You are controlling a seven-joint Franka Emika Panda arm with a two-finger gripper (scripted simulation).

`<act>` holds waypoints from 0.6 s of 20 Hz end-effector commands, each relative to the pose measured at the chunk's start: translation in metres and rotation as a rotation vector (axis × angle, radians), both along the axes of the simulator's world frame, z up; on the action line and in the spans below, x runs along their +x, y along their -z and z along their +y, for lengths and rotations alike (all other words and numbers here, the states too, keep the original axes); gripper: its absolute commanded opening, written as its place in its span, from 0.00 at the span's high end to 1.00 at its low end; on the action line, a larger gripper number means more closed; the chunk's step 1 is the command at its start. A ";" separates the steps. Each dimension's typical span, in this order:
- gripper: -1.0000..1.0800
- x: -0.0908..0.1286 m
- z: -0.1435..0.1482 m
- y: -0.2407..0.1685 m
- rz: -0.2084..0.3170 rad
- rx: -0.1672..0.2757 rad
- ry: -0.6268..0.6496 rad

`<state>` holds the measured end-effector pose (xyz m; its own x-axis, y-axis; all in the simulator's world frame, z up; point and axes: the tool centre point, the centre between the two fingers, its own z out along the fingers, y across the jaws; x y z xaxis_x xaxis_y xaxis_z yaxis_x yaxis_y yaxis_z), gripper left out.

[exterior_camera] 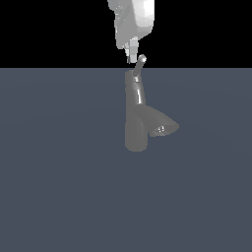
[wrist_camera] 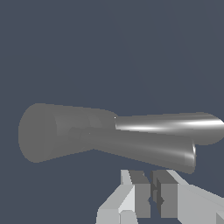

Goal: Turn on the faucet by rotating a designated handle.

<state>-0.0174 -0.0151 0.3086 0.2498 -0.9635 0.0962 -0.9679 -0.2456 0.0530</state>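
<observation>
I see the faucet (exterior_camera: 136,115) as smooth grey metal with glossy highlights, its handle (exterior_camera: 139,65) alike; the gripper (wrist_camera: 152,192) looks matt pale plastic.

The exterior view stands off from me and looks slightly downward across the table (exterior_camera: 54,187), far enough back to take in the whole faucet (exterior_camera: 136,118) upright at mid-frame, with black background above the table's far edge and my end effector (exterior_camera: 132,58) coming down from the top. My wrist view rides just behind my end effector (wrist_camera: 152,194) and looks past its fingers at the faucet (wrist_camera: 109,135), close enough that it spans most of the frame's width. Both views share the faucet, my fingers and the table.
</observation>
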 end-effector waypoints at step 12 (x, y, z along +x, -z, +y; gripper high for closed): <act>1.00 0.005 -0.074 0.007 0.018 0.001 0.034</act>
<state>-0.0076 -0.0664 0.3074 0.2486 -0.9640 0.0941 -0.9681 -0.2441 0.0573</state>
